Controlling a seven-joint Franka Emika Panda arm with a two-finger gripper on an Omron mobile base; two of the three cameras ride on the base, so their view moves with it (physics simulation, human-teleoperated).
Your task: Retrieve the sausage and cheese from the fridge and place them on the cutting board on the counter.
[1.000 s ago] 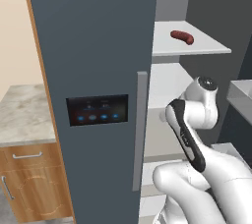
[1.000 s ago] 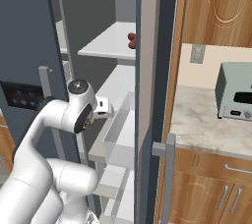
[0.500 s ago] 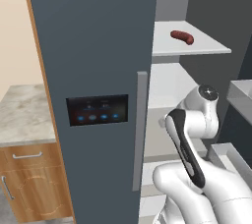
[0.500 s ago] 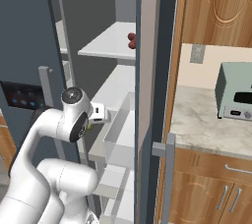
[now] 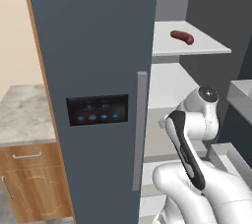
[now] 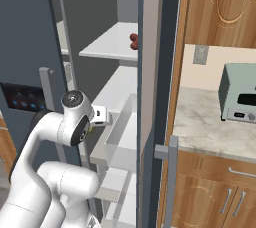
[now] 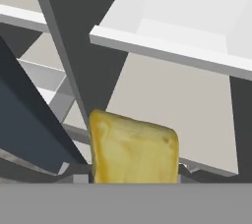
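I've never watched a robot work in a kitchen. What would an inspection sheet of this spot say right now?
Surface: white fridge shelf; marbled counter beside the fridge.
Job's things: sausage lies on the upper shelf; cheese sits in the tool, inside the open fridge.
Clutter: toaster oven on the counter.
Grippers: tool shut on the cheese.
Cables: nothing seen.
Surroundings: wooden cabinets, wall outlet.
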